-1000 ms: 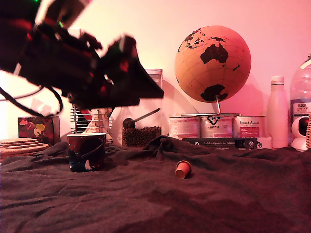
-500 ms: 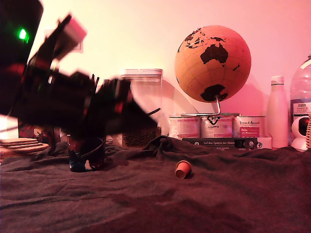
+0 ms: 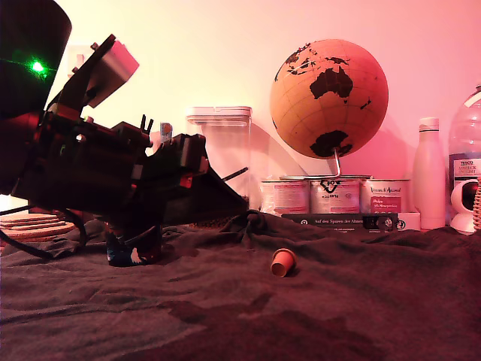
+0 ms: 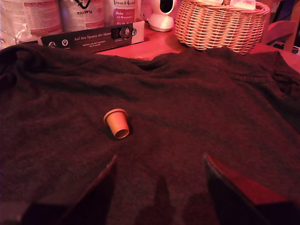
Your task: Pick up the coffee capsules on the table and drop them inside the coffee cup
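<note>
An orange-copper coffee capsule (image 3: 283,262) lies tipped on its side on the counter (image 3: 361,301), which is draped in wrinkled dark grey-brown cloth; it sits out in the open middle, with bare cloth all round it. The coffee cup (image 3: 135,247), dark with red and white splashes, stands upright towards the counter's back edge, mostly hidden behind the arm.

Orange-copper capsule (image 4: 117,123) on dark grey-brown cloth (image 4: 197,108); cup (image 3: 134,248) seemingly navy, red-splashed.
</note>
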